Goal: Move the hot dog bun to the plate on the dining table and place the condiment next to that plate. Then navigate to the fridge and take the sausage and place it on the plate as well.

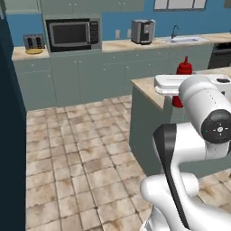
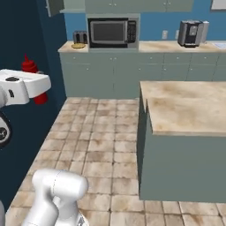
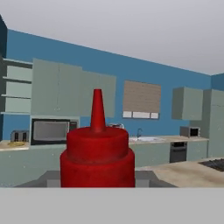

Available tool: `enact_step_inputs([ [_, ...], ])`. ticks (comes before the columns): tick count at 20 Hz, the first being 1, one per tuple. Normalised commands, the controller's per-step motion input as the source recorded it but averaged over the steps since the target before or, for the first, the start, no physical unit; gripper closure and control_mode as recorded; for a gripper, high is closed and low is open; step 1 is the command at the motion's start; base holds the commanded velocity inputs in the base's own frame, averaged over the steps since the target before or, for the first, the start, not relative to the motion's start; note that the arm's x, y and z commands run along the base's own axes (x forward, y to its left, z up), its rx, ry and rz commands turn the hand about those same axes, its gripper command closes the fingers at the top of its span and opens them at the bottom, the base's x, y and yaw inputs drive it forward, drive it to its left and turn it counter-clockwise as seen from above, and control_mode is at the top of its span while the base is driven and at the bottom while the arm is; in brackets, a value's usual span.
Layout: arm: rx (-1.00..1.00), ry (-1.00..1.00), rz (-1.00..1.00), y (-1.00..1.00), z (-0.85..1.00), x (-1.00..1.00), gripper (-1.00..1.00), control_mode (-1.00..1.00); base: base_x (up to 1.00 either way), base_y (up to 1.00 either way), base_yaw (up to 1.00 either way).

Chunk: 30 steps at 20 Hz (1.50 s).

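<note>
The condiment point(image 3: 97, 157), a red squeeze bottle with a narrow pointed cap, stands upright in my gripper point(image 3: 97, 180), which is shut on its body. From the left base view the condiment point(image 1: 184, 67) rises above my white hand, level with the near corner of the dining table point(image 1: 146, 85). The right base view has the condiment point(image 2: 30, 66) and gripper point(image 2: 39, 93) at the far left, well apart from the dining table point(image 2: 185, 106). The fingertips show on either side of the bottle. The hot dog bun, plate, sausage and fridge are out of view.
A wall counter point(image 1: 117, 45) carries a microwave point(image 1: 73, 34), a toaster point(image 1: 34, 42), a coffee machine point(image 1: 142, 30) and a sink point(image 1: 182, 39). Tiled floor point(image 1: 81, 158) lies open between counter and island. A tall dark panel point(image 1: 9, 135) stands at the left.
</note>
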Motion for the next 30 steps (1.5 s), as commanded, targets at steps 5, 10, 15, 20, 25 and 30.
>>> enact_step_inputs([
  [5, 0.0, 0.0, 0.0, 0.0, 0.0, 0.0, 1.0, 1.0, -0.27, -1.0, -0.06],
  [10, 0.0, 0.0, 0.0, 0.0, 0.0, 0.0, 1.0, 1.0, 0.31, -1.0, 0.0],
  [15, 0.0, 0.0, 0.0, 0.0, 0.0, 0.0, 1.0, 1.0, 0.44, -1.0, 0.0],
  [20, 0.0, 0.0, 0.0, 0.0, 0.0, 0.0, 1.0, 1.0, 0.72, -0.99, 0.04],
  [25, 0.0, 0.0, 0.0, 0.0, 0.0, 0.0, 1.0, 1.0, 0.96, -0.8, 0.16],
  [30, 0.0, 0.0, 0.0, 0.0, 0.0, 0.0, 1.0, 1.0, 0.8, -0.87, 0.17],
])
